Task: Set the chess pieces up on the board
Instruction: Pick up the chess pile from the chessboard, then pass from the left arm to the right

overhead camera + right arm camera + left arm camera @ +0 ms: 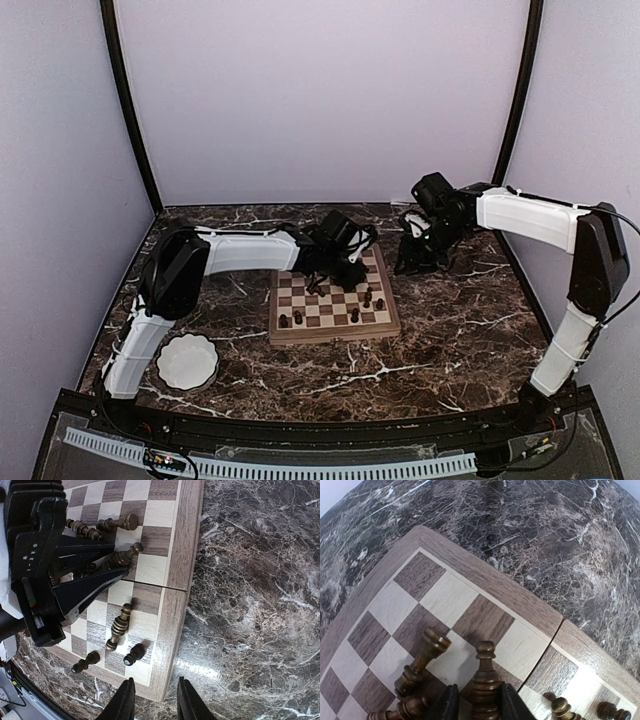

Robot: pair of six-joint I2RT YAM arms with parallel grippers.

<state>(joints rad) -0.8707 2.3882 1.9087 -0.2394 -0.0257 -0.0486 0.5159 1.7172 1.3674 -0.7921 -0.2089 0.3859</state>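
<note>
Left jaws closing on chessman (pixel 485 675), base hidden

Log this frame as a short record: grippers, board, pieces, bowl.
left gripper: closing on a piece, over the far side of the board
right gripper: open, empty, above table beside board
other pieces: several on board
bowl: white, empty, near left of table

Prob. lab booth — plain walls (pixel 320 100), marble table (pixel 450 330)
</note>
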